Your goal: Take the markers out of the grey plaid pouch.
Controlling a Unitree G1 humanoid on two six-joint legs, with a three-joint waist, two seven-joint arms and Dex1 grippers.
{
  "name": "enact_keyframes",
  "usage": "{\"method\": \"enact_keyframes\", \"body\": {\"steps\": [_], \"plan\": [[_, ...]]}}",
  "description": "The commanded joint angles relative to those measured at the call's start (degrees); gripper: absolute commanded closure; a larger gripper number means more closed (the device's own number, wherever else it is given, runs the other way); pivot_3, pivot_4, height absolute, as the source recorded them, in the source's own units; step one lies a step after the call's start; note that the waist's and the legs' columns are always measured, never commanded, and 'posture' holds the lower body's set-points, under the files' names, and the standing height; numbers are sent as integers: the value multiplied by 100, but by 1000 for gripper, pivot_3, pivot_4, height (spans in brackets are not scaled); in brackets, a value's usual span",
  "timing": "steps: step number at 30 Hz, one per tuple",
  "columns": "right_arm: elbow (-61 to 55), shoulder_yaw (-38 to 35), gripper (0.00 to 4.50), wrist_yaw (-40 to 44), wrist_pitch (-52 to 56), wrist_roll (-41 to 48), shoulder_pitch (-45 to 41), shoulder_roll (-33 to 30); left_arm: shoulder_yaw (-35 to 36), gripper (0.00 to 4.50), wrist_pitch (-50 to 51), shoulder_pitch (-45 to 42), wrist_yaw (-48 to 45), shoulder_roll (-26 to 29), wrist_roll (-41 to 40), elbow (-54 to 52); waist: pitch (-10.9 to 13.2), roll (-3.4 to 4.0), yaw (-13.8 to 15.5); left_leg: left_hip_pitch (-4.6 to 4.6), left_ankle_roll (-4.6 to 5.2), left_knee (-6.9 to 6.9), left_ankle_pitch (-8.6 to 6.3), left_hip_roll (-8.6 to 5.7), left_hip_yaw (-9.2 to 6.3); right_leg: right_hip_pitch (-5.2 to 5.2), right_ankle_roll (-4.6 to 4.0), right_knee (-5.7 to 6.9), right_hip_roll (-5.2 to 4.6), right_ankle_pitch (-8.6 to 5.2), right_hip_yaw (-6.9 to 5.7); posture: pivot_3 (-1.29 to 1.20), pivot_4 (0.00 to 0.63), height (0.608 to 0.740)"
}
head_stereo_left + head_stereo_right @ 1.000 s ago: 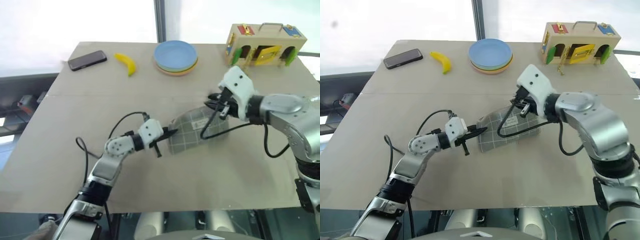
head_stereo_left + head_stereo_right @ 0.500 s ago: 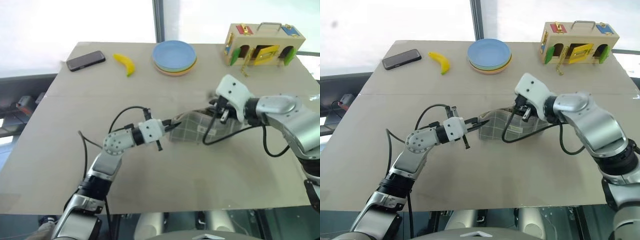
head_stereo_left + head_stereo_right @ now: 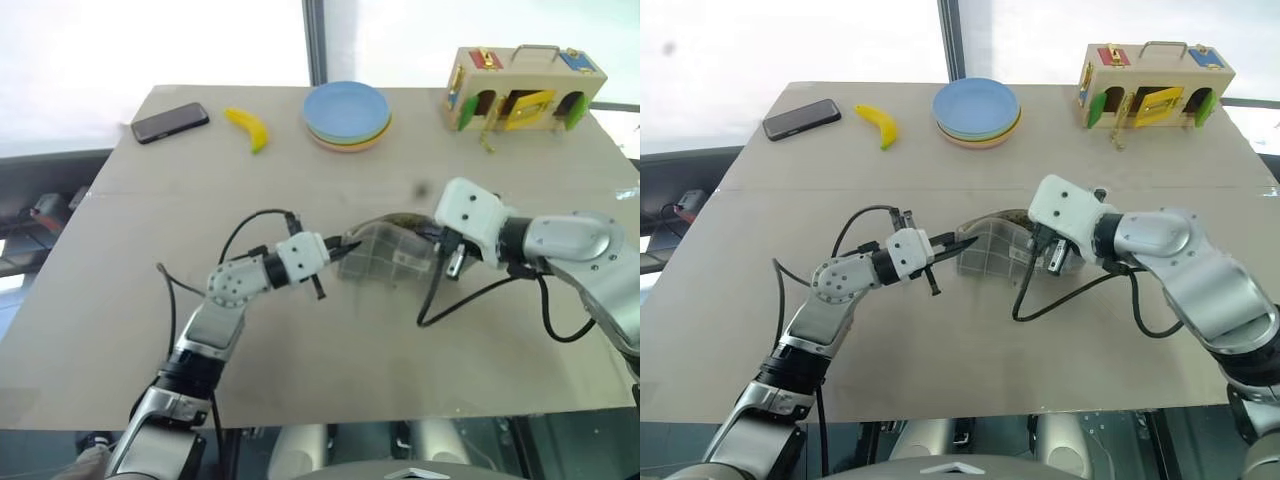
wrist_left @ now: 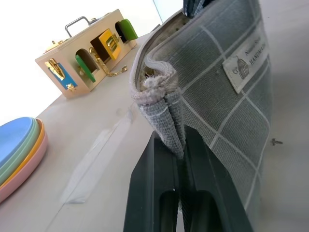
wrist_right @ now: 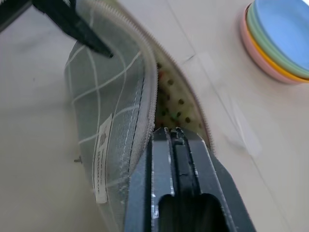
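Observation:
The grey plaid pouch (image 3: 385, 258) stands on its edge mid-table, mouth up and bowed open. Its greenish-yellow dotted lining (image 5: 181, 104) shows inside. My left gripper (image 4: 170, 140) is shut on the pouch's left end, pinching the fabric corner and holding it up. My right gripper (image 3: 442, 260) is at the pouch's right end. It is shut, with its tips (image 5: 174, 131) set in the mouth between the two zipper edges. Nothing shows between them. The markers are hidden inside the pouch.
At the back of the table lie a black phone (image 3: 170, 122), a yellow banana (image 3: 250, 127), a stack of coloured plates (image 3: 347, 113) and a wooden latch box (image 3: 523, 88). A black cable (image 3: 470, 300) loops below my right wrist.
My right gripper has come down and back to the pouch's right end and shut. My left gripper lifted its end slightly, then held. The pouch now stands up with its mouth bowed open.

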Motion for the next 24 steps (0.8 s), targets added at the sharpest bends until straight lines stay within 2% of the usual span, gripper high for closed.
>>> {"method": "enact_keyframes", "body": {"steps": [1,7,10,15,24], "plan": [[-14,119,4477,33,-208,-176,50,-43,84,4500,-28,-92,-31,-15,-152,-306,0,0,0,0,0,0,0,0,1,0,0,0,0,0,0,0,150,740],[-274,287,4477,635,-241,73,135,-260,130,4500,82,61,-142,42,-309,-396,0,0,0,-1,0,1,0,0,0,1,0,-1,-1,0,1,0,150,740],[-418,309,3671,814,-246,136,160,-326,130,4500,97,194,-191,67,-372,-457,0,0,-4,0,0,1,0,0,0,1,0,0,0,0,1,0,150,740],[-65,850,1365,332,-727,-855,133,-320,98,4500,9,433,-248,86,-398,-479,0,0,-4,3,0,1,0,2,1,1,0,0,0,0,1,0,150,740],[413,1507,1365,289,-1017,-1664,371,-22,60,4500,-223,584,-321,31,-390,-302,-1,0,-4,5,-2,6,1,2,3,3,-1,2,2,0,2,0,150,740]]}}
